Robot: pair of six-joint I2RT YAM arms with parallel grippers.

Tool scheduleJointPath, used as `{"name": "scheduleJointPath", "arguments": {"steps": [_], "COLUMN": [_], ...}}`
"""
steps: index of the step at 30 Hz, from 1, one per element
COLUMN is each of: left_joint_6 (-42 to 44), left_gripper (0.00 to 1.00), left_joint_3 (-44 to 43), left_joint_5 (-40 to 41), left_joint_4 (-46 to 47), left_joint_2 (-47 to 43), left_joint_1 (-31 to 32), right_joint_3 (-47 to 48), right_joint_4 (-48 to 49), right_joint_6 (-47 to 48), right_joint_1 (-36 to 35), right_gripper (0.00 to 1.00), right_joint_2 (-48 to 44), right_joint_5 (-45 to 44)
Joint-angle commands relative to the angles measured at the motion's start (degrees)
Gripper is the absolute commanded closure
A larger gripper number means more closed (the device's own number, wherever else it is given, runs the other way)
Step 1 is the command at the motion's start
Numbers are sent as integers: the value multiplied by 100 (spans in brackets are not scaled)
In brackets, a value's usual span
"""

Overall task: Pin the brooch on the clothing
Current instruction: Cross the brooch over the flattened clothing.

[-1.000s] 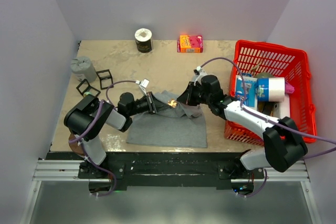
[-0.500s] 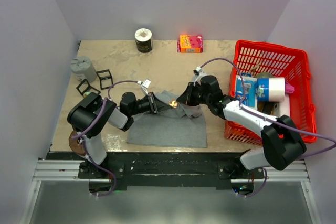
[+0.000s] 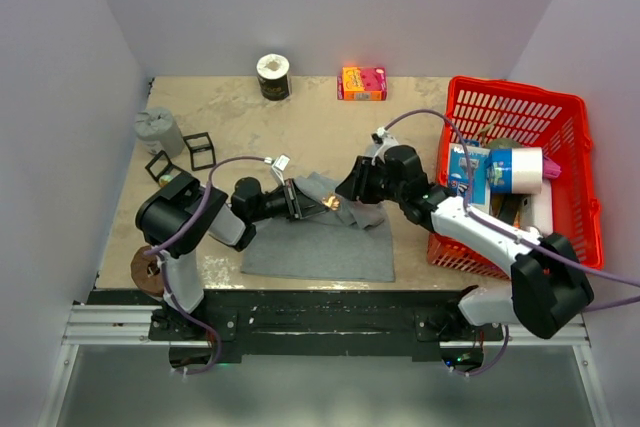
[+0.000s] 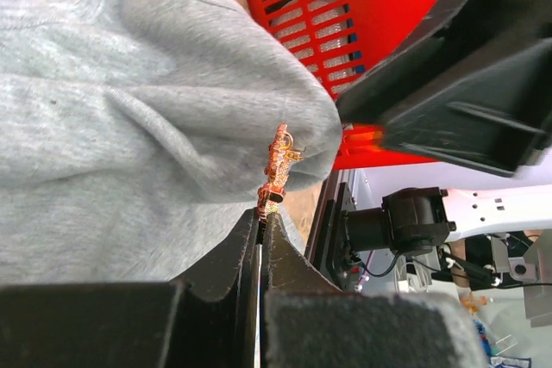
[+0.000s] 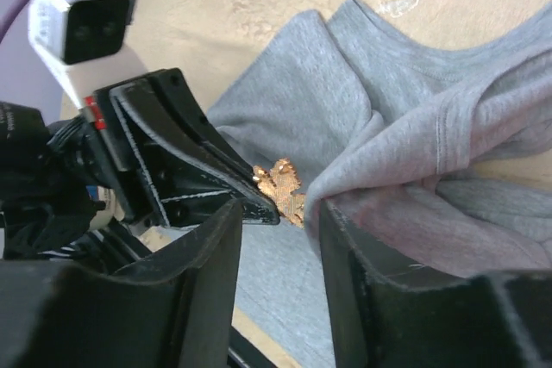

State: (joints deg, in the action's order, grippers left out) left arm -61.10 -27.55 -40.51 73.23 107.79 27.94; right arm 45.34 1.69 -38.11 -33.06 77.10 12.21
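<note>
Near the centre of the overhead frame, the brooch [image 3: 333, 203] is pinched at its lower end in my clenched left gripper [image 4: 264, 213], against a raised fold of the clothing [image 3: 320, 247]. My right gripper [image 5: 278, 221] stands parted beside that fold, grasping nothing.

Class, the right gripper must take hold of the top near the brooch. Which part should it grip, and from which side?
Grip the raised fold of the top beside the brooch, coming from the right, opposite the left gripper, which pinches the brooch's end. The fold stands up as a narrow ridge that the open right gripper can likely straddle.
</note>
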Motion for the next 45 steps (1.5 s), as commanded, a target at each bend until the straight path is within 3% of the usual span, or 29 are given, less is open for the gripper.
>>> {"name": "scheduleJointPath", "arguments": {"steps": [1, 3, 6, 20, 23, 27, 28, 31, 34, 45], "left_joint_6": [-25, -16, 2, -7, -24, -25, -25, -42, -25, 134], "left_gripper": [100, 100, 100, 100, 100, 100, 100, 100, 100, 100], "left_joint_3": [-128, -128, -163, -224, -224, -242, -251, -277, -303, -515], "left_joint_5": [-53, -53, -97, -132, -141, -141, -132, -124, -124, -335], "left_joint_4": [1352, 1343, 1360, 1360, 1360, 1334, 1334, 1282, 1185, 763], "left_joint_2": [84, 85, 85, 146, 146, 181, 190, 199, 199, 137], "left_joint_1": [-8, 1, 0, 1, 1, 1, 1, 9, 9, 27], "right_joint_3": [89, -16, -131, -509, -526, -526, -526, -491, -465, -122], "right_joint_4": [-152, -152, -353, -12, 164, 287, 331, 367, 410, 262], "right_joint_6": [84, 67, 136, 567, 620, 664, 690, 752, 840, 1209], "right_joint_1": [-34, -25, -34, -298, -341, -412, -447, -517, -596, -921], "right_gripper": [49, 40, 37, 41, 46, 62, 72, 90, 100, 100], "right_joint_2": [-475, -590, -679, -407, -257, -125, -99, -55, -2, 358], "right_joint_5": [-490, -675, -877, -904, -825, -808, -808, -799, -729, -552]}}
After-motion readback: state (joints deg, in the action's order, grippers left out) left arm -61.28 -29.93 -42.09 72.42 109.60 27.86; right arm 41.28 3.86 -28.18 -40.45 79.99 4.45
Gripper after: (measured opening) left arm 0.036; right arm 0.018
